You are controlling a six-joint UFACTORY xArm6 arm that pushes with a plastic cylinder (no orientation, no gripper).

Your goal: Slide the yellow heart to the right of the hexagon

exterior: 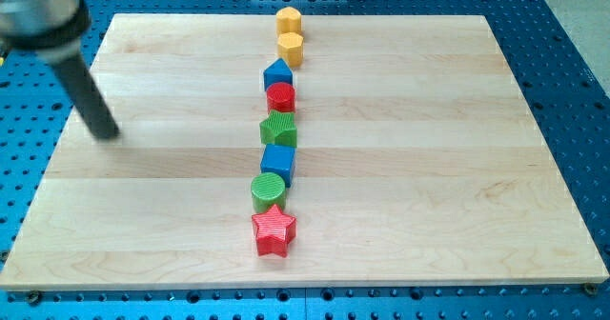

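Observation:
Several blocks stand in a near-straight column down the middle of the wooden board. At the view's top is the yellow heart. Just below it, almost touching, is a second yellow block, which looks like the hexagon. My tip rests on the board far to the view's left, about level with the green faceted block. It touches no block and is well away from the heart.
Below the hexagon come a blue block with a pointed top, a red cylinder, the green faceted block, a blue cube, a green cylinder and a red star. A blue perforated table surrounds the board.

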